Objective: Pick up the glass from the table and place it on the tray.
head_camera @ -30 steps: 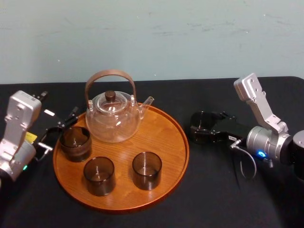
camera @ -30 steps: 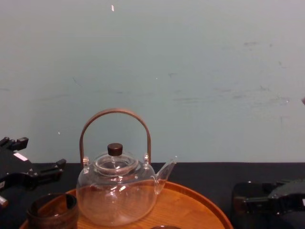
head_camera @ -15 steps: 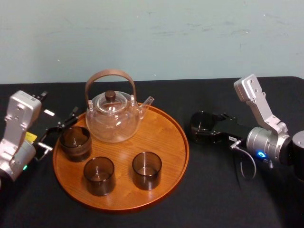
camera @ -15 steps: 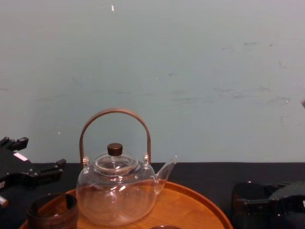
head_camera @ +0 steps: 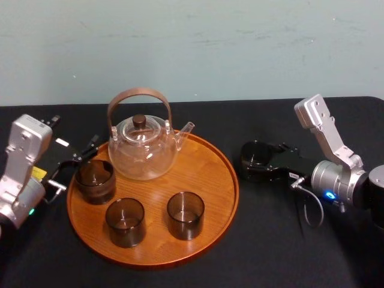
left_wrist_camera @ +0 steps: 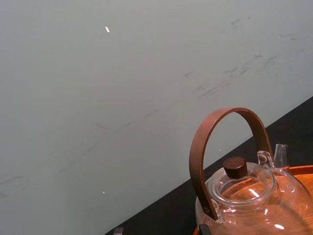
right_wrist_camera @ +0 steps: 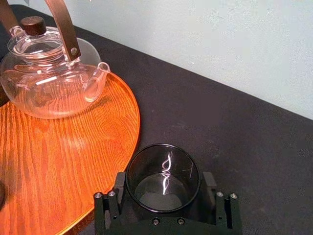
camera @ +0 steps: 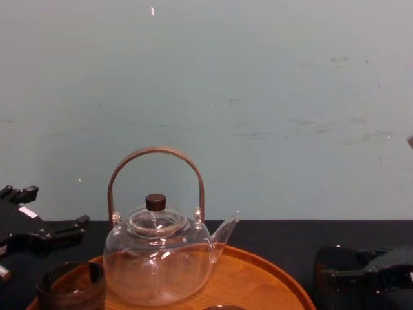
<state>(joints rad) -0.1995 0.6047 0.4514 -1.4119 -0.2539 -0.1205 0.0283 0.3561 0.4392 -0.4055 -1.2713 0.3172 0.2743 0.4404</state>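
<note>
Dark glass inside the right tool

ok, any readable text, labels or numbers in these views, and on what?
No legible text anywhere.
White sticker on the left arm: blurred, unreadable.
Yellow tag on the same arm: unreadable.
White label on the right arm: too small to read.

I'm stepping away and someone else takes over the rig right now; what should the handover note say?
Right gripper: shut on the glass, which stands on the black table just right of the tray.
Left gripper: open, idle by the tray's left edge.
Done: grasp made; three other glasses and the teapot sit on the tray.
Left: lift the glass, set it on bare tray, release.
</note>
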